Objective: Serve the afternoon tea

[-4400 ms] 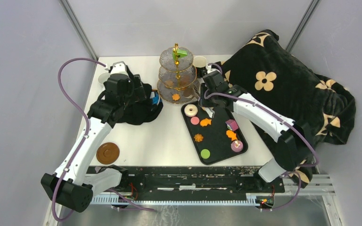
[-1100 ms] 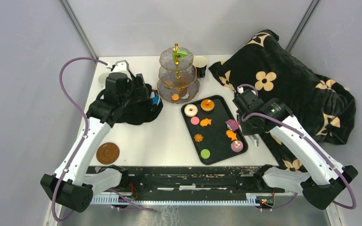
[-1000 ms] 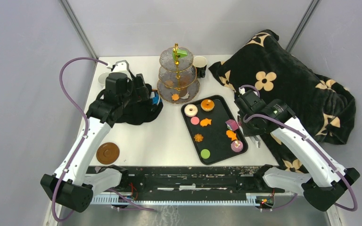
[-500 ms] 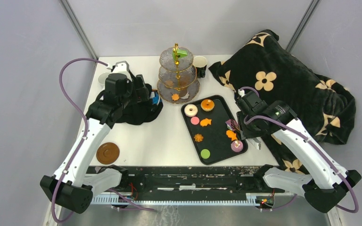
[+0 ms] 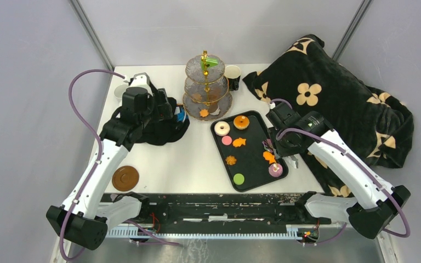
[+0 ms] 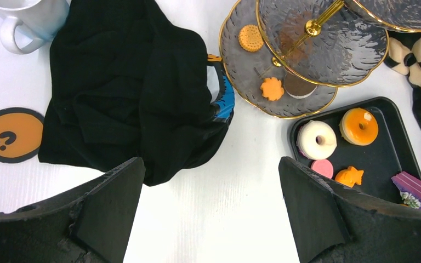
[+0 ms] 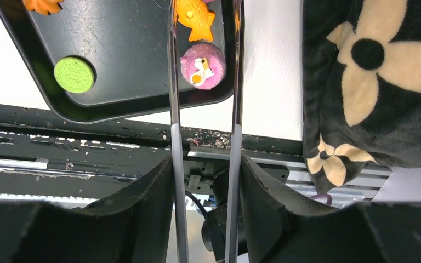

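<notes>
My right gripper (image 7: 205, 160) is closed around a pair of metal tongs (image 7: 172, 82), fingers pressed to the outside of the two arms, which stand parted. Seen between those arms, an orange fish-shaped cookie (image 7: 196, 17) and a pink disc (image 7: 203, 66) lie on the black tray (image 7: 126, 49) below, the disc nearer me. The tong tips run off the top of my wrist view, so I cannot tell whether they touch anything. A green disc (image 7: 74, 75) sits left of them on the tray, and the flowered blanket (image 7: 362, 82) lies to the right. My left gripper (image 6: 208, 164) hangs wide open over a black cloth (image 6: 126, 93). A white donut (image 6: 317, 139), an orange donut (image 6: 359, 126) and a purple cube (image 6: 414, 189) lie on the tray beside the tiered stand (image 6: 329, 49).
</notes>
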Tool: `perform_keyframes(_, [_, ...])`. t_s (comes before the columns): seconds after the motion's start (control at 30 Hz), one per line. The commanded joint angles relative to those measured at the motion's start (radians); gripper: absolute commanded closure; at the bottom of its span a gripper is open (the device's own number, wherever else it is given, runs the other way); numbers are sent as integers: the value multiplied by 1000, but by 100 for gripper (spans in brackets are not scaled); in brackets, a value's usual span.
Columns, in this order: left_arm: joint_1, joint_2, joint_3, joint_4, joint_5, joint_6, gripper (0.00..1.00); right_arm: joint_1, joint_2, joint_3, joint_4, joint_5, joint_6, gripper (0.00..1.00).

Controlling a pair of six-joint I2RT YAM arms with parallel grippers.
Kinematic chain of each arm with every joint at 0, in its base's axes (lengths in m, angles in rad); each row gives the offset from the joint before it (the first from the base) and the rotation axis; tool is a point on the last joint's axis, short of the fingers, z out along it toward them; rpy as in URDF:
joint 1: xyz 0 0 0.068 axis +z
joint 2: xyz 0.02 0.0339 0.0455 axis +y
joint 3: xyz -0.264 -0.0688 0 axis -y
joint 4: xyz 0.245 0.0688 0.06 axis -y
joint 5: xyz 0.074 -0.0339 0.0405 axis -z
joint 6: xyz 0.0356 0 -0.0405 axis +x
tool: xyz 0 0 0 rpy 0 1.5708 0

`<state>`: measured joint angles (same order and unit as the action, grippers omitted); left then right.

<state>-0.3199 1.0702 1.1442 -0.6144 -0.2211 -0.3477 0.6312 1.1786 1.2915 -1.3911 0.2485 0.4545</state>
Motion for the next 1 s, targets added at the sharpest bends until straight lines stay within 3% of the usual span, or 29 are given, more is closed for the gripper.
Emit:
perform_keyframes(0.0, [5,-8,2,26,-27,17,1,0,19,-1,67,26,-37,50])
perform_keyframes(0.43, [6,4,-14,39,-27,12,1,-1,74,-48,110,60,-83,50])
perform_keyframes(0.5, [6,5,-15,41,-26,12,1,-1,77,-51,113,58,-84,54])
perform_keyframes(0.67, [6,7,-14,42,-31,14,1,-1,63,-39,102,64,-84,78])
perform_keyframes(0.8, [5,8,-11,41,-37,16,1,0,49,9,67,77,-87,87])
perform_keyframes(0.97, [5,8,0,36,-47,19,1,-1,30,130,32,83,-90,89])
